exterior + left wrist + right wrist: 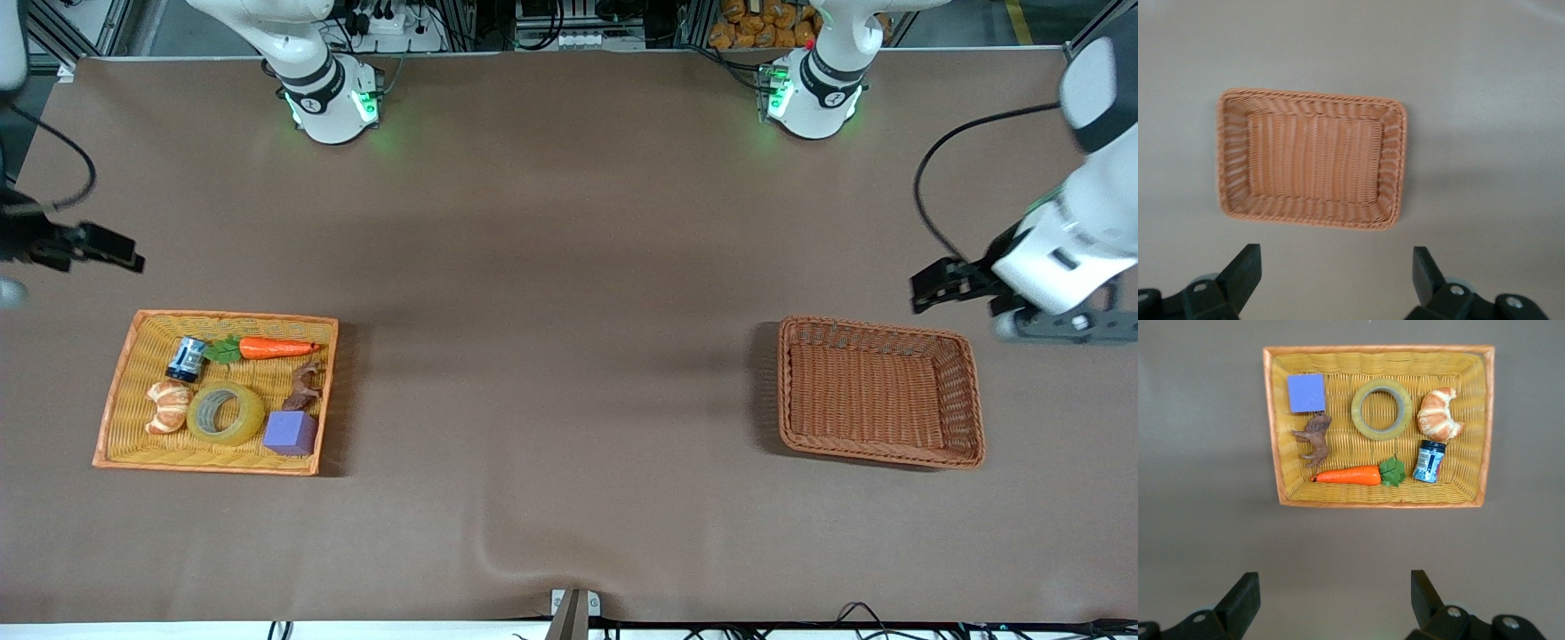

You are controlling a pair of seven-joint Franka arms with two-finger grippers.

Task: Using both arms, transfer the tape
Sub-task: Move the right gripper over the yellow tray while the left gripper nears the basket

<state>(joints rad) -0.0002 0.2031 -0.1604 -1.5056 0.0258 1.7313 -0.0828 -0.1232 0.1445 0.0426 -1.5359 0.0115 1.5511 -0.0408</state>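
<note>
The tape point(225, 413) lay flat in the yellow basket point(124, 391) between the croissant point(167, 406) and the purple block point(290, 433), untouched. The right gripper point(1331, 603) was held spread above bare table beside that basket, presumably for the pickup. The left gripper point(1337, 277) hung likewise spread beside the empty brown basket point(969, 391), apparently waiting to receive.

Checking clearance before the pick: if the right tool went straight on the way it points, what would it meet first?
Probably bare table: the open right tool hangs short of the yellow basket, not over the tape. Depth is uncertain.
</note>
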